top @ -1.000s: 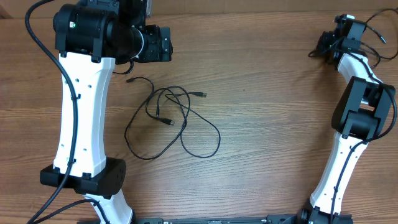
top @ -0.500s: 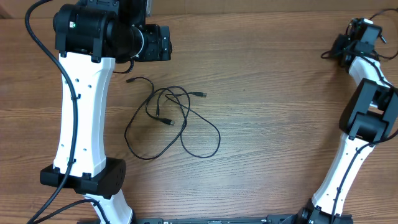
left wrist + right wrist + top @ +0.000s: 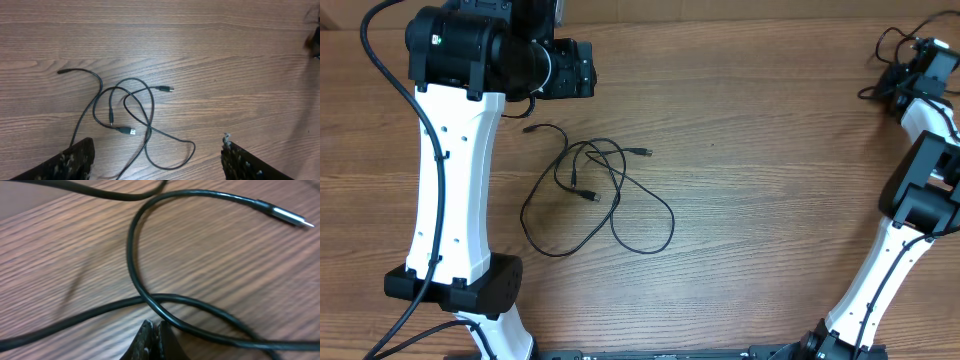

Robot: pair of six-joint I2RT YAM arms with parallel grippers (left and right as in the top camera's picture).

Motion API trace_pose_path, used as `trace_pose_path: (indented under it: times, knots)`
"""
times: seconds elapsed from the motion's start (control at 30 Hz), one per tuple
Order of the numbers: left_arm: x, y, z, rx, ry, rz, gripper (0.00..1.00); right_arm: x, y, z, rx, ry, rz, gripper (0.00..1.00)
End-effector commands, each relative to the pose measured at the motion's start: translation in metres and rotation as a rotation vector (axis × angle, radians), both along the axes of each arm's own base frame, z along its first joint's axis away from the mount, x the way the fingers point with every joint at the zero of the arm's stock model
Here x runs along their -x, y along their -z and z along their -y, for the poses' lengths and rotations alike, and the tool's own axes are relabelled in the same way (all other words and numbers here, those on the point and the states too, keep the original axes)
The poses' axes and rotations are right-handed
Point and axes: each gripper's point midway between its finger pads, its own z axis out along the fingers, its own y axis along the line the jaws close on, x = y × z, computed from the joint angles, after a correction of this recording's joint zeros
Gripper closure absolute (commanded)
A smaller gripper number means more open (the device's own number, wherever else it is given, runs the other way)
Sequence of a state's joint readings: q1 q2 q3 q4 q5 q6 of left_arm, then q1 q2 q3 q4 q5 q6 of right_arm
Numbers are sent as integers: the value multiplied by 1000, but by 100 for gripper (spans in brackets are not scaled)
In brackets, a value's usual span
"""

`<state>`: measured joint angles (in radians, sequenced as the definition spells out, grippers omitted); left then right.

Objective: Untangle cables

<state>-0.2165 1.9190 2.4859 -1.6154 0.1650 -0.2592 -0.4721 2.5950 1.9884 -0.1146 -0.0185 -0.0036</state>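
Well, starting at the left: my left tool [image 3: 155, 150] hangs high at the back edge of the cables [image 3: 590, 196], fingers spread wide with nothing between them. The cables lie loose on the surface [image 3: 770, 200], just nearer to me than that tool. Several thin black loops cross one another, with one plug end [image 3: 62, 71] flung out to the knot's left and another [image 3: 167, 89] poking out to its right.

Far to the right of the knot, at the surface's back corner, sits my right tool [image 3: 152, 332], fingers pressed together. A lone cable [image 3: 131, 255] with a silvery plug [image 3: 292, 219] curls just past the tips (whether they pinch it, I cannot tell).

As I read it, one strand is already clear of the knot and the rest remains to be separated. Next I would lower the left tool onto a free plug end and draw it outward, away from the crossings, slowly so the loops do not cinch.
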Motion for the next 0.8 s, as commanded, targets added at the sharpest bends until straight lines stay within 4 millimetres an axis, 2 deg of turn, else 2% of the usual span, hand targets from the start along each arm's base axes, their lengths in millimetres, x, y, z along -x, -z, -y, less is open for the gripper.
trace_pose_path:
  times: [0.0, 0.17, 0.3, 0.47, 0.77]
  knots:
    - [-2, 5, 6, 12, 6, -17, 20, 9, 13, 12, -5, 28, -18, 96]
    - [-1, 5, 6, 12, 6, -18, 19, 10, 14, 12, -8, 29, -22, 96]
    - [-1, 5, 6, 12, 6, -18, 19, 2, 7, -4, -31, -20, -7, 96]
    - [-4, 4, 6, 9, 7, -3, 18, -5, -22, -32, -119, -20, 20, 96]
    - [-8, 2, 7, 14, 7, 14, 20, -2, -77, -76, -170, -55, -1, 96]
